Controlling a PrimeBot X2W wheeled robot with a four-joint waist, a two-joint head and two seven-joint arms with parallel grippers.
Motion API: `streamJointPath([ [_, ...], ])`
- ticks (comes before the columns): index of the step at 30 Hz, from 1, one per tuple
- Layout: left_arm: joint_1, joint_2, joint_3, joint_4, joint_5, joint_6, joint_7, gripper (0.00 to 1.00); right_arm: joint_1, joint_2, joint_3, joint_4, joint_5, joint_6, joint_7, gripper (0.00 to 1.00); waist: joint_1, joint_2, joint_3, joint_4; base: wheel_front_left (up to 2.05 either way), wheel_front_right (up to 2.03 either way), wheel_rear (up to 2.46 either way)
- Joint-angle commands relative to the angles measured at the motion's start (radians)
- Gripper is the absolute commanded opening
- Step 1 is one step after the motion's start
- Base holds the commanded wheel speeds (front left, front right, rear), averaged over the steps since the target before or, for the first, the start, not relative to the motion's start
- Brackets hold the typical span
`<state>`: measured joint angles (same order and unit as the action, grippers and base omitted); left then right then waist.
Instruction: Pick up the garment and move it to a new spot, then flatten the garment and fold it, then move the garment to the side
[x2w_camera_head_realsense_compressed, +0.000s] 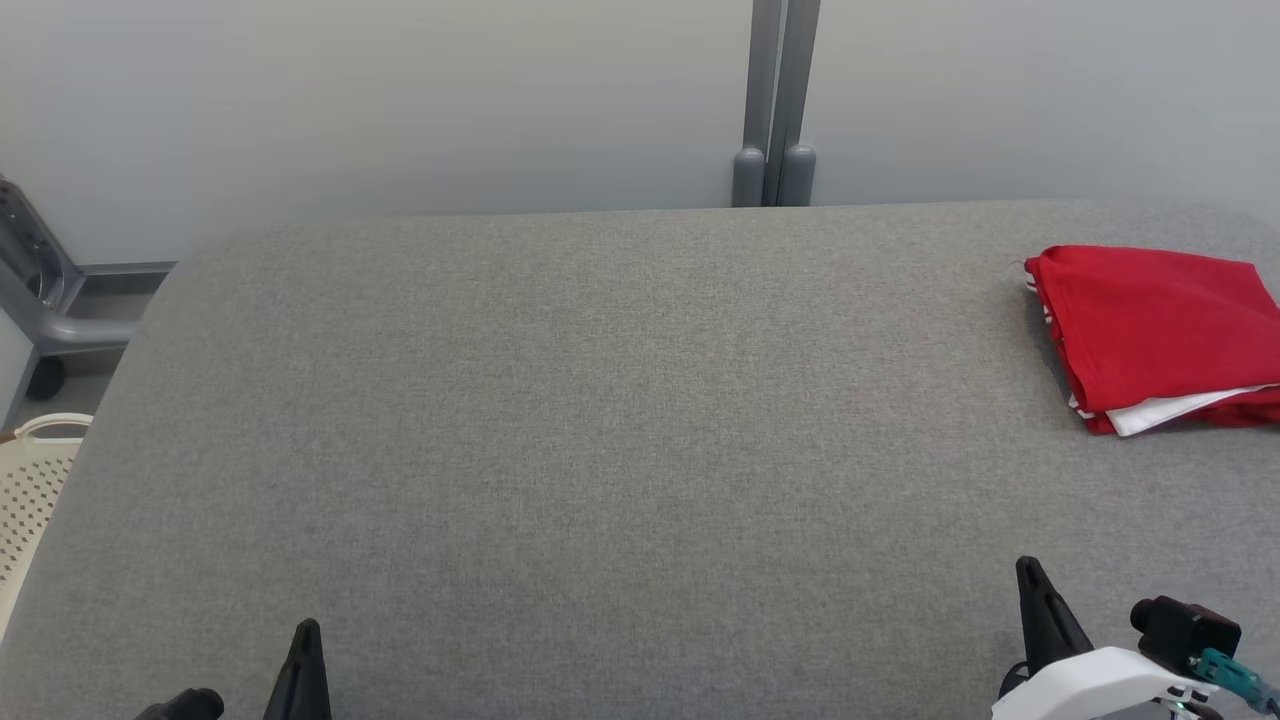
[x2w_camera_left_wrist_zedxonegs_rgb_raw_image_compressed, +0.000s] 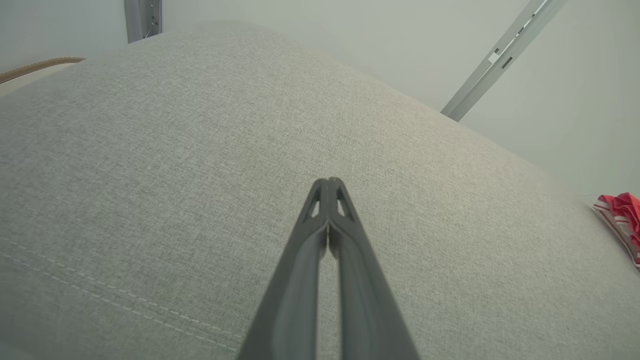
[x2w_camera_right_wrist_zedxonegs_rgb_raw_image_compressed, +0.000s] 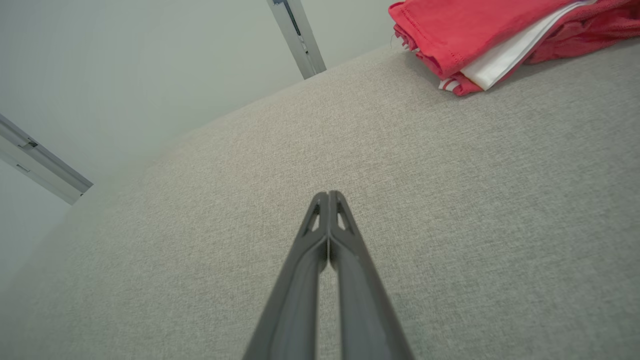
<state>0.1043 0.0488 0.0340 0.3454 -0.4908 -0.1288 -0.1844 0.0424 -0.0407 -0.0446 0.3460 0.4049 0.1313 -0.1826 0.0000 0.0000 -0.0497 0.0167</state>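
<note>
The garment (x2w_camera_head_realsense_compressed: 1160, 330) is red with white trim and lies folded in a neat stack at the far right of the grey table (x2w_camera_head_realsense_compressed: 560, 420). It shows again at the top right of the right wrist view (x2w_camera_right_wrist_zedxonegs_rgb_raw_image_compressed: 470, 35), and a red corner of it shows at the right edge of the left wrist view (x2w_camera_left_wrist_zedxonegs_rgb_raw_image_compressed: 622, 215). My left gripper (x2w_camera_head_realsense_compressed: 308, 628) sits at the lower left, shut and holding nothing, its tips pressed together (x2w_camera_left_wrist_zedxonegs_rgb_raw_image_compressed: 328, 181). My right gripper (x2w_camera_head_realsense_compressed: 1026, 566) sits at the lower right, well in front of the garment, also shut and holding nothing (x2w_camera_right_wrist_zedxonegs_rgb_raw_image_compressed: 328, 193).
A grey upright post (x2w_camera_head_realsense_compressed: 775, 100) stands behind the table's far edge against the pale wall. A cream perforated basket (x2w_camera_head_realsense_compressed: 30, 490) sits off the table's left edge, with a grey metal frame (x2w_camera_head_realsense_compressed: 40, 290) behind it.
</note>
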Motion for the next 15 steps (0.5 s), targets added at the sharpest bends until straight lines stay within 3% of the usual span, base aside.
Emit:
streamJointPath([
  [1, -0.037, 0.004, 0.008, -0.024, -0.051, 0.000, 0.011, 0.00, -0.020, -0.004, -0.006, -0.027, 0.056, 0.000, 0.010, 0.00, 0.0000, 0.0000, 0.001, 0.000, 0.00, 0.00, 0.00],
  [15, -0.065, 0.003, 0.018, -0.054, -0.277, 0.000, 0.072, 0.00, -0.028, -0.006, -0.021, -0.066, 0.300, 0.000, 0.067, 0.00, 0.0000, 0.0000, 0.008, -0.003, 0.00, 0.00, 0.00],
])
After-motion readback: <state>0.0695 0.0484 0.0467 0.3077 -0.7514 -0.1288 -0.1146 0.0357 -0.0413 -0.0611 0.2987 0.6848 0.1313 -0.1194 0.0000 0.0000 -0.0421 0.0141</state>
